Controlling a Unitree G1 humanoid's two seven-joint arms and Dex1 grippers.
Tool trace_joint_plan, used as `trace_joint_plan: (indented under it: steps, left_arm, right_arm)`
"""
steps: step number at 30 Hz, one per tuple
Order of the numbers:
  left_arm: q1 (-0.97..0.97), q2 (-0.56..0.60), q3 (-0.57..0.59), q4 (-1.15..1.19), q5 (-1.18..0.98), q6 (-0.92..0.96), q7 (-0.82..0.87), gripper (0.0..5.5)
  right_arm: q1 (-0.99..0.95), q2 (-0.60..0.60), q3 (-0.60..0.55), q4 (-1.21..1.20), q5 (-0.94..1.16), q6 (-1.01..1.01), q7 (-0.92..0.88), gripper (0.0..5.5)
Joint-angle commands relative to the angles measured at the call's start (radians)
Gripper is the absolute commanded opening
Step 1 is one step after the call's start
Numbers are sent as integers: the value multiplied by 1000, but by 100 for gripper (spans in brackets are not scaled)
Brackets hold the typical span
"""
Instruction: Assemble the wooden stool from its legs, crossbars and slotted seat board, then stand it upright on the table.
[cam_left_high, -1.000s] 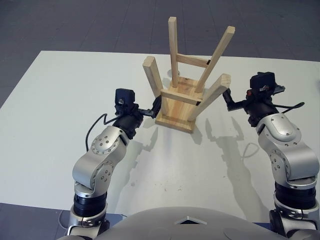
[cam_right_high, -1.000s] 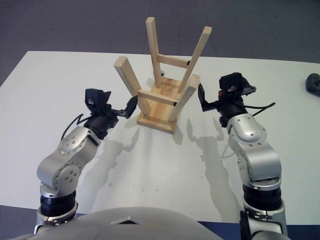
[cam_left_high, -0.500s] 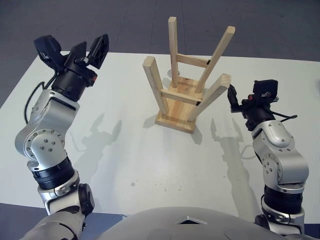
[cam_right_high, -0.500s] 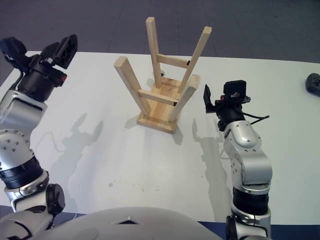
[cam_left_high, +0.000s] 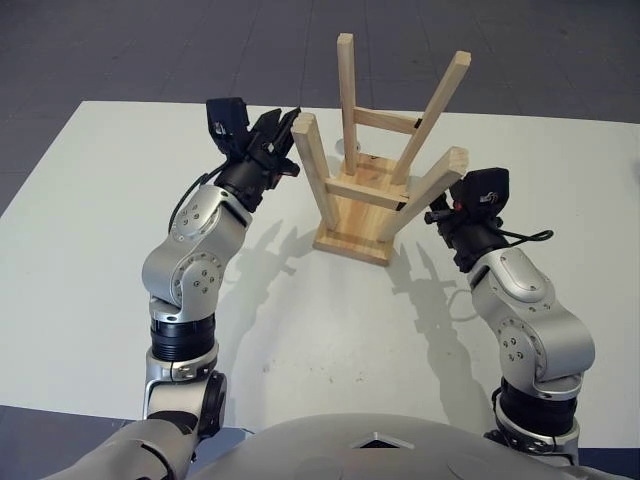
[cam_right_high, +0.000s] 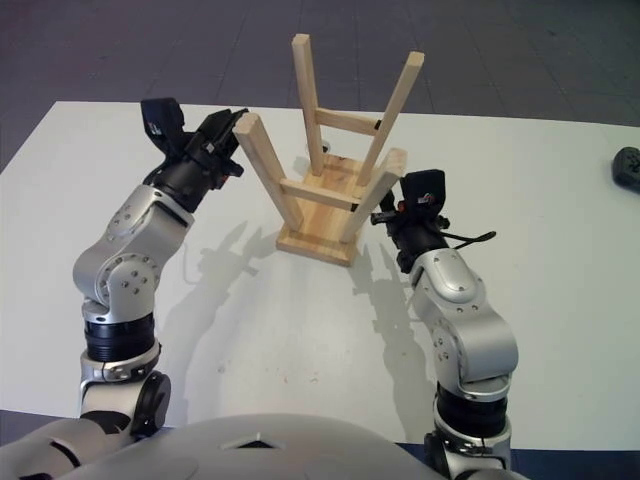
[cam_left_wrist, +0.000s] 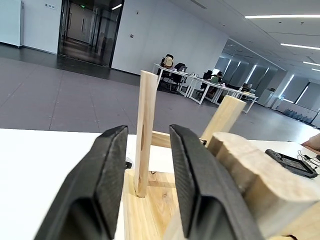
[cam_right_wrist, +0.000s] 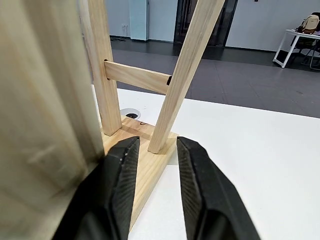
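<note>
On the white table (cam_left_high: 120, 200) the stool (cam_left_high: 365, 190) sits upside down, its seat board (cam_left_high: 350, 238) flat on the surface and all four legs pointing up, with the crossbars already fitted between them. A moment ago my left arm was lifted high and out to the side, well away from the wood. Now it has swung back in, and my left gripper (cam_left_high: 282, 145) sits just beside the top end of the near-left leg (cam_left_high: 312, 170), fingers narrowly parted with nothing between them. My right gripper (cam_left_high: 438, 212) has also closed in and now hangs beside the near-right leg (cam_left_high: 428, 188), about halfway up it. Its fingers are parted only narrowly and are empty too.

I judge the assembly itself done (every joint I can see looks seated), so what remains is the flip. Both hands now look placed to take a leg each and turn the stool over.

A dark handheld device (cam_right_high: 628, 165) lies near the table's far right edge, well apart from the stool, and a small round opening (cam_right_wrist: 131, 114) shows in the tabletop just behind the seat. Neither blocks me. My worry is the splayed legs, since the near-left one stands outside my open fingers rather than between them, so I would need to shift sideways before closing.
</note>
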Motion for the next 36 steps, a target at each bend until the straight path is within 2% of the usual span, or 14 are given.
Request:
trace_joint_plan:
  steps: [1,4,6,10,14,20,23,27,30,36]
  left_arm:
    - [120,-17,-122,-133,-21,108,4,84]
    - [176,-18,-124,-162,-4,125,26,23]
    - [177,-10,-83,-154,17,115,39,3]
    - [152,-8,-5,-125,51,84,68,3]
    - [121,-9,46,-127,95,39,86,3]
    - [-8,27,119,-75,87,50,62,3]
    - [-47,-16,95,-96,50,99,77,3]
    - [-32,-113,-56,-190,-73,236,67,3]
    - [31,-117,-120,-218,-82,291,58,3]
    - [95,-74,-104,-226,-50,314,41,3]
  right_arm:
    - [-63,-10,8,14,-4,-10,32,60]
    - [-58,-23,-9,28,-17,-21,41,5]
    - [-41,-37,-20,28,-26,-36,53,0]
    - [16,-58,-64,36,-44,-72,72,0]
    - [39,-63,-155,54,-105,-115,17,0]
    - [56,36,-183,-76,-135,-11,-86,0]
    - [19,128,-142,-138,-111,110,-125,0]
    - [-116,136,52,-179,34,241,22,0]
    - [-171,106,36,-172,28,251,40,0]
    - [-174,68,-11,-142,14,251,49,0]
